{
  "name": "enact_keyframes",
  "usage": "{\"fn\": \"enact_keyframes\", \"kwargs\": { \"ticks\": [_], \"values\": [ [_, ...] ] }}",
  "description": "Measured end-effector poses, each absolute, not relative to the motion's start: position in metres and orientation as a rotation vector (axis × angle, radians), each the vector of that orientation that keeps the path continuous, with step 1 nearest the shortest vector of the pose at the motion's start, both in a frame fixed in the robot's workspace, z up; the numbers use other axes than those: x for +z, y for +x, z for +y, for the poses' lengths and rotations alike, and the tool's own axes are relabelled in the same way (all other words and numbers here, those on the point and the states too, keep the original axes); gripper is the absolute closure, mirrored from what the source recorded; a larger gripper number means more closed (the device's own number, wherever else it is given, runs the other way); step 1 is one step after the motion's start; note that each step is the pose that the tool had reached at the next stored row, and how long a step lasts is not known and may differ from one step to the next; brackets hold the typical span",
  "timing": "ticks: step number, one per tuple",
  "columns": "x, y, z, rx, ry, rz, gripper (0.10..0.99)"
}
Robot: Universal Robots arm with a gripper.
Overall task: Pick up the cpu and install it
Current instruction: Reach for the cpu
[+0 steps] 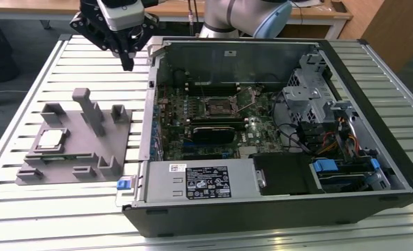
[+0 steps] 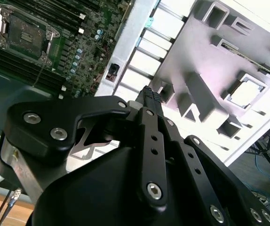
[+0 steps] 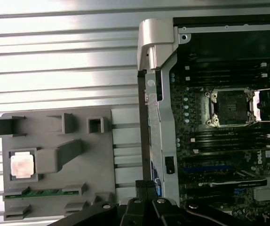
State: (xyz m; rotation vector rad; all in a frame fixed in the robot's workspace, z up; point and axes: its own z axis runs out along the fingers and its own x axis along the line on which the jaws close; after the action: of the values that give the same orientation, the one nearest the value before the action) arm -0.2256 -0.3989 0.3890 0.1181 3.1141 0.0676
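Note:
The cpu (image 1: 51,138), a small square chip with a pale metal top, lies in a pocket of the grey plastic fixture (image 1: 98,149) on the exterior view's left. It also shows as the cpu (image 3: 22,165) in the first wrist view and the cpu (image 2: 245,92) in the second wrist view. My gripper (image 1: 126,61) hangs above the slatted table, between the fixture and the open computer case, well apart from the chip. Its fingertips (image 2: 150,95) meet with nothing between them. The motherboard's empty socket (image 1: 215,107) lies inside the case with its frame lifted.
The open computer case (image 1: 374,78) fills the exterior view's right, with its metal side wall (image 3: 154,84) standing between the fixture and the motherboard. A green memory stick (image 3: 41,192) lies in a slot of the fixture, and upright posts (image 1: 91,110) rise from it.

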Motion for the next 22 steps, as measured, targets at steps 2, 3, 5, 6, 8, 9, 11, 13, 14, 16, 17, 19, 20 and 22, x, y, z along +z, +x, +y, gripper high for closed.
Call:
{"fn": "enact_keyframes", "kwargs": {
  "ticks": [2,3,5,6,8,9,11,13,14,16,17,19,20,22],
  "values": [
    [0.389,-0.228,-0.399,0.068,0.118,3.114,0.980],
    [0.389,-0.229,-0.399,0.068,0.118,3.114,0.980],
    [0.389,-0.231,-0.399,0.068,0.118,3.114,0.980],
    [0.389,-0.233,-0.399,0.068,0.118,3.114,0.980],
    [0.389,-0.235,-0.399,0.068,0.118,3.114,0.980],
    [0.389,-0.236,-0.399,0.068,0.118,3.114,0.980],
    [0.389,-0.238,-0.399,0.068,0.118,3.114,0.980],
    [0.388,-0.241,-0.399,0.068,0.118,3.114,0.980],
    [0.388,-0.242,-0.399,0.068,0.118,3.114,0.980],
    [0.388,-0.245,-0.399,0.068,0.118,3.114,0.980],
    [0.388,-0.246,-0.399,0.068,0.118,3.114,0.980],
    [0.388,-0.249,-0.399,0.068,0.118,3.114,0.980],
    [0.388,-0.250,-0.399,0.068,0.118,3.114,0.980],
    [0.388,-0.253,-0.399,0.067,0.118,3.114,0.980]
  ]
}}
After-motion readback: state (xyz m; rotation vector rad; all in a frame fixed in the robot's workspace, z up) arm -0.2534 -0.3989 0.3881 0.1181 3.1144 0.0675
